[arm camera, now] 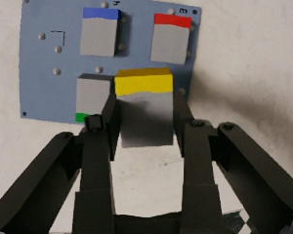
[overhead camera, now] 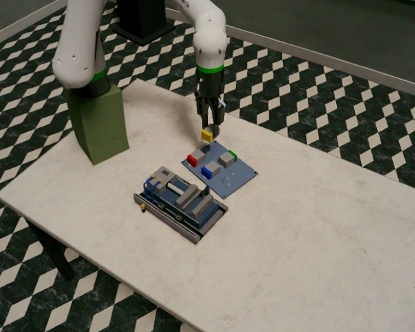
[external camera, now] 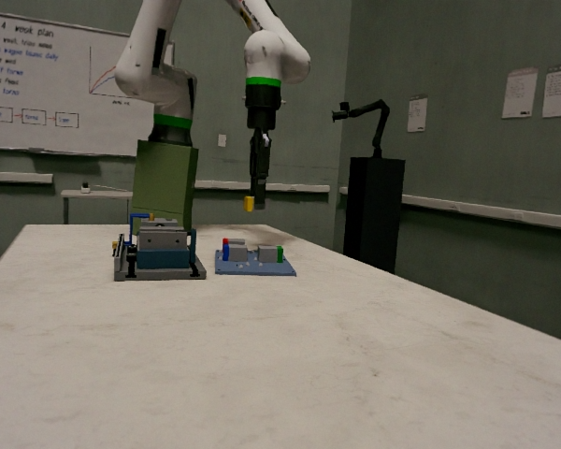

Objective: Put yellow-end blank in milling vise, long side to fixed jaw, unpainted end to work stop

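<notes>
My gripper (overhead camera: pixel 211 129) (external camera: pixel 257 201) (arm camera: pixel 146 107) is shut on the grey blank with the yellow end (overhead camera: pixel 207 134) (external camera: pixel 248 203) (arm camera: pixel 145 107). It holds the blank level, well above the far corner of the blue plate (overhead camera: pixel 236 176) (external camera: pixel 251 269) (arm camera: pixel 43 53). Three blanks lie on the plate: red-ended (overhead camera: pixel 196 157) (arm camera: pixel 170 39), blue-ended (overhead camera: pixel 210 169) (external camera: pixel 233 252) (arm camera: pixel 100 33) and green-ended (overhead camera: pixel 227 158) (external camera: pixel 270 253) (arm camera: pixel 94 97). The milling vise (overhead camera: pixel 180 203) (external camera: pixel 160 249) stands on the table to the left of the plate, with its jaws apart. The hoses are at its far-left end.
The green robot pedestal (overhead camera: pixel 97 121) (external camera: pixel 164 185) stands behind the vise. A black stand (external camera: pixel 373 210) with a camera arm is off the table's right side. Small white pins (overhead camera: pixel 227 178) stick up from the plate's bare near part.
</notes>
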`<state>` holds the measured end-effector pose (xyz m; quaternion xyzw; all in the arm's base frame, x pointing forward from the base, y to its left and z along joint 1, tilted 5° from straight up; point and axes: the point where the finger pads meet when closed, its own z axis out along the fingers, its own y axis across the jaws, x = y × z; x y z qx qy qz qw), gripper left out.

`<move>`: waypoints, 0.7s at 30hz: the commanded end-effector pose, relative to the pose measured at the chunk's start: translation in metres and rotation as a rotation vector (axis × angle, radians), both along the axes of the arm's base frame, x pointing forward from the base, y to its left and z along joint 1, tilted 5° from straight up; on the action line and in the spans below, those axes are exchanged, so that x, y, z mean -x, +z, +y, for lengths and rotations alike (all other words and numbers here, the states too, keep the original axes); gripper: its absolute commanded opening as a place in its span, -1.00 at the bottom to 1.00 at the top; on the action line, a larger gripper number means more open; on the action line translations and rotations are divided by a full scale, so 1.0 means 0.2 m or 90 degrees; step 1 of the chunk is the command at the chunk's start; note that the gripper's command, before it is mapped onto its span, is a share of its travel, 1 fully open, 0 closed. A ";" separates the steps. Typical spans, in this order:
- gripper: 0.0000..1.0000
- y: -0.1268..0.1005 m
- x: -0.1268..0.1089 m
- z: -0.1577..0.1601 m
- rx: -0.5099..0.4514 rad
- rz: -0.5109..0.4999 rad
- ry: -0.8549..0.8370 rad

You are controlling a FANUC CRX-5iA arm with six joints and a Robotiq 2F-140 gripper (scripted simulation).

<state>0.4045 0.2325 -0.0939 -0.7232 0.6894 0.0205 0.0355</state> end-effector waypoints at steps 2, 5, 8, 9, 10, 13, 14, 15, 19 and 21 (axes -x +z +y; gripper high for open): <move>-0.80 0.00 -0.02 -0.03 -0.001 -0.001 0.001; -0.80 0.00 -0.04 -0.07 -0.001 -0.001 0.001; -0.80 -0.01 -0.07 -0.11 -0.001 -0.001 0.001; -0.80 -0.01 -0.07 -0.12 -0.001 -0.001 0.001; -0.80 -0.01 -0.08 -0.14 -0.001 -0.001 0.001; -0.80 -0.01 -0.11 -0.18 -0.001 -0.001 0.001; -0.80 -0.02 -0.11 -0.20 -0.001 -0.001 0.001; -0.80 -0.02 -0.12 -0.21 -0.001 -0.001 0.001; -0.80 -0.02 -0.14 -0.24 -0.001 -0.001 0.001; -0.80 -0.02 -0.15 -0.26 -0.001 -0.001 0.001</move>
